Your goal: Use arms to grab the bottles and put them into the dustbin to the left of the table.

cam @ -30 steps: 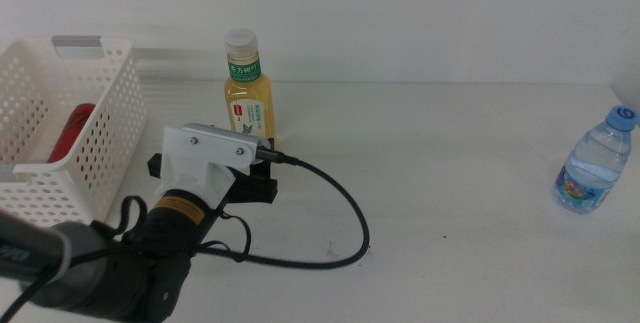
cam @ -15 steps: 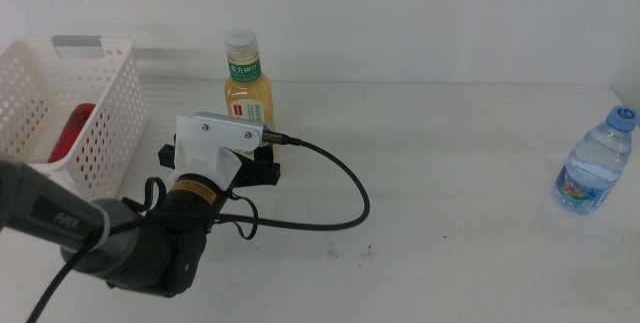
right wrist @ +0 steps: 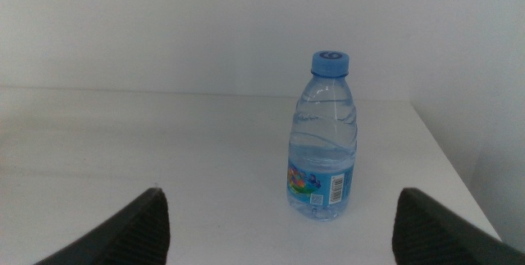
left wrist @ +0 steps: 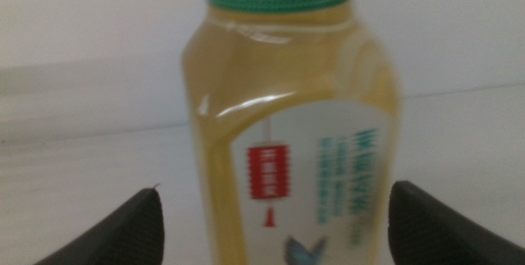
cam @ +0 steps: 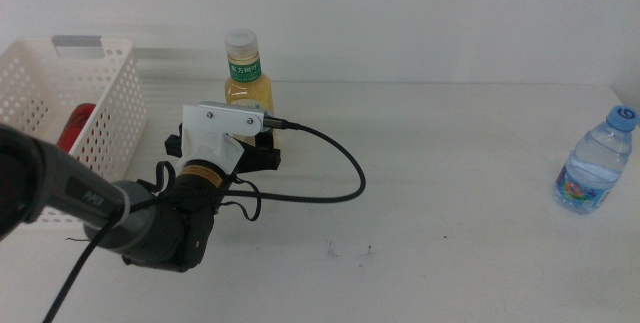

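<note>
The yellow tea bottle [cam: 247, 91] with a white cap and green label stands upright at the back of the table [cam: 450, 163]. My left gripper [cam: 245, 149] sits right in front of it, open, and in the left wrist view the bottle [left wrist: 287, 134] fills the space between the jaws of the gripper [left wrist: 279, 212], blurred from closeness. The clear blue-capped water bottle [cam: 595, 168] stands at the far right edge. It also stands upright ahead of my open right gripper [right wrist: 283, 212] as a bottle [right wrist: 324, 142] some way off. The red can [cam: 74, 126] lies inside the white dustbin [cam: 105, 148] at the left.
A black cable [cam: 340, 178] loops from the left wrist across the table just right of the tea bottle. The table's right edge [right wrist: 443, 158] runs close beside the water bottle. A white wall stands behind the table.
My left gripper has moved forward up to the tea bottle, which now sits between its jaws. The water bottle, the can and the dustbin have not moved.
</note>
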Robot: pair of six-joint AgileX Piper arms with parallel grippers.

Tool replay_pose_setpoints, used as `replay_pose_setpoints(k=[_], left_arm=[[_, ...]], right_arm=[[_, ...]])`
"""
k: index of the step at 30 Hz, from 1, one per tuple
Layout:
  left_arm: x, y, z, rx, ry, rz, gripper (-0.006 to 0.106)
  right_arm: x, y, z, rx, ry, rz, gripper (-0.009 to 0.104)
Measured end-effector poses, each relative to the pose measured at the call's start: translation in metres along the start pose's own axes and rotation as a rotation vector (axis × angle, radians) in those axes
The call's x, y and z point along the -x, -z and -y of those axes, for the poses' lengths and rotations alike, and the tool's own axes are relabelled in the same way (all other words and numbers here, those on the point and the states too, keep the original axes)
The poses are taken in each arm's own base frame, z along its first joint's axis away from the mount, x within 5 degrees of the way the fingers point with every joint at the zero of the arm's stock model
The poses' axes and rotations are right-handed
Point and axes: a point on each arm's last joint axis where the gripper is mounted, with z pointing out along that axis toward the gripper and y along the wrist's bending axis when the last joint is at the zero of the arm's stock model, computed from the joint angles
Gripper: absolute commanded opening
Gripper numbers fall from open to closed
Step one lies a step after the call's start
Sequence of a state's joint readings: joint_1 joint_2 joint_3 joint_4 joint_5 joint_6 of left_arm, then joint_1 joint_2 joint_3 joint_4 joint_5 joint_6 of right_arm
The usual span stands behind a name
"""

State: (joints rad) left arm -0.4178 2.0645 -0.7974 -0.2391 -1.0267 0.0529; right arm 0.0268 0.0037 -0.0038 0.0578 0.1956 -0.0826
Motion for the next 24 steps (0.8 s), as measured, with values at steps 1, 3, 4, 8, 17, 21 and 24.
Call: replay_pose_setpoints(k=[1,3,4,8,17,21,24], left_arm=[[-0.001,-0.003,-0.002,0.006,0.001,0.001,0.094],[-0.004,-0.009,-0.004,0.01,0.0,0.0,0.094],[-0.004,-0.012,-0.003,0.004,-0.004,0.004,0.094],[-0.007,-0.026,-0.003,-0.017,-0.019,0.02,0.094],[-0.008,-0.053,-0.003,-0.013,-0.012,0.034,0.094],[-0.008,-0.062,-0.003,-0.01,-0.009,0.049,0.094],[-0.009,-0.067,-0.003,-0.009,-0.007,0.055,0.094]], right_arm=[[0.0,0.0,0.0,0.0,0.0,0.0,0.083],[0.0,0.0,0.0,0.0,0.0,0.0,0.083],[0.0,0.0,0.0,0.0,0.0,0.0,0.083],[0.0,0.0,0.0,0.0,0.0,0.0,0.083],[0.0,0.0,0.0,0.0,0.0,0.0,0.083],[0.0,0.0,0.0,0.0,0.0,0.0,0.083],[0.0,0.0,0.0,0.0,0.0,0.0,0.083]])
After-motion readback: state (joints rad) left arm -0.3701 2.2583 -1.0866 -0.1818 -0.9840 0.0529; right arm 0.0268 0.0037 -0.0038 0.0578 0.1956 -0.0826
